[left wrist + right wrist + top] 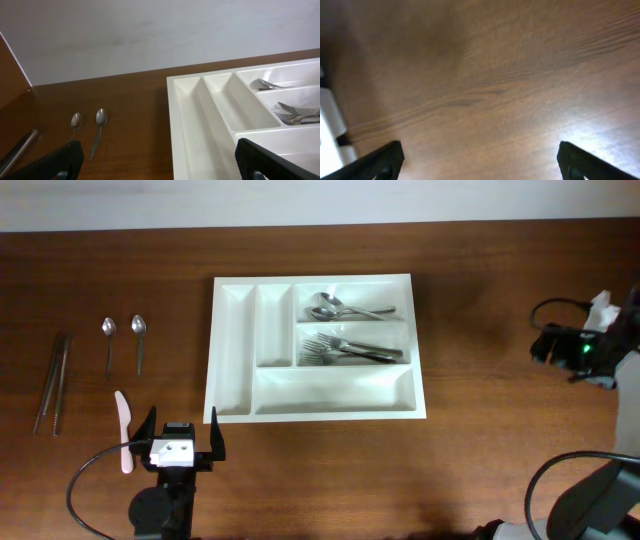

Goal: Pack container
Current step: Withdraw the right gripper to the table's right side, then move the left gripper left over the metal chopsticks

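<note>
Container (pixel 335 391) sits mid-bench (pixel 470 260), long side running left to right, flat. Five compartments. The top long one holds spoons (pixel 335 308) and the middle long one holds forks (pixel 345 350). The bottom long one and the two narrow upright ones are bare.

Loose items, all left of the container and well apart from it:
- two teaspoons (pixel 139 330), side by side
- a pair of dark sticks (pixel 52 385), further left, likely chopsticks
- a pale plastic knife (pixel 123 425), left of and below the container's front-left corner

Left claw (pixel 181 420) is just off the container's front-left corner, released, jaws spread, nothing between them. The knife lies just beside its left finger; can't tell if they touch. Right claw (pixel 480 157) is well to the right of the container, over bare wood, also released and empty.

Handling, judged:
- The container looks like thin moulded plastic: stiff, light, smooth-bottomed. It will probably skid on the bench if a claw or utensil bumps its wall.
- It needs filling, not lifting.
- If it needs steadying or shifting, pinch the outer rim wall at a long edge. A divider also works, but avoid the glossy floor.
- The walls are low, so drop items from just above to avoid knocking it.
</note>
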Robot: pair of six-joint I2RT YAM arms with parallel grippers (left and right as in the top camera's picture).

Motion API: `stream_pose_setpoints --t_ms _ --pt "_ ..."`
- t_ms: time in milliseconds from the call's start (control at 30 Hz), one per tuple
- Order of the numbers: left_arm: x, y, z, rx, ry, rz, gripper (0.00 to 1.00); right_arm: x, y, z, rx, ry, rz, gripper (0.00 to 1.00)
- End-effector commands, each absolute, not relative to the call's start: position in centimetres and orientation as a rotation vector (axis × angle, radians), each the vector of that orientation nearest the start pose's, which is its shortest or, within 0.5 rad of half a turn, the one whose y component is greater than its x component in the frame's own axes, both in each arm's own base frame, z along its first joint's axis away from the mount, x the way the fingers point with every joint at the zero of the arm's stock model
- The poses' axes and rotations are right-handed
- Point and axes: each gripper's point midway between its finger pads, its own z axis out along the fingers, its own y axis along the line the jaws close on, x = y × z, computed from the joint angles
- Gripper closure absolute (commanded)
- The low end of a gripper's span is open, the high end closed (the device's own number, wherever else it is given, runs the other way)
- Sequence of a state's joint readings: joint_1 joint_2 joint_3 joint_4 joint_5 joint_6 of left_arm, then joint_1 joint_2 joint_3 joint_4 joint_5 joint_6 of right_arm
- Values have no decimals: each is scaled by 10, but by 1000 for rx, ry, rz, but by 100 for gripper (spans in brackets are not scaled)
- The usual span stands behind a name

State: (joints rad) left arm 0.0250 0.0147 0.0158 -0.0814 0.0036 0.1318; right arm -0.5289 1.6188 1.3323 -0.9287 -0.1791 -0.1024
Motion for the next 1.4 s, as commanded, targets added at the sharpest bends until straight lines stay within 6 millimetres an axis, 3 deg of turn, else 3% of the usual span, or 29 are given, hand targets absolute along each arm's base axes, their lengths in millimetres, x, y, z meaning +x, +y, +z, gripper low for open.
stream_pose_setpoints --t_ms 0,167,300,1100,1233,1367 --pt "246 7 156 96 1650 132 1 324 -157 122 567 2695 68 1" --pt "246 7 156 96 1650 132 1 295 -165 77 657 2786 -60 1" --pt "246 7 156 96 1650 132 1 285 -159 62 666 2822 -48 1" --pt "242 8 157 62 1693 108 1 291 -163 62 657 2788 -62 1" --pt "230 24 163 -26 1784 162 1 291 -163 62 657 2788 -62 1" --pt "222 42 189 -93 1850 239 1 291 -163 62 657 2788 -62 1"
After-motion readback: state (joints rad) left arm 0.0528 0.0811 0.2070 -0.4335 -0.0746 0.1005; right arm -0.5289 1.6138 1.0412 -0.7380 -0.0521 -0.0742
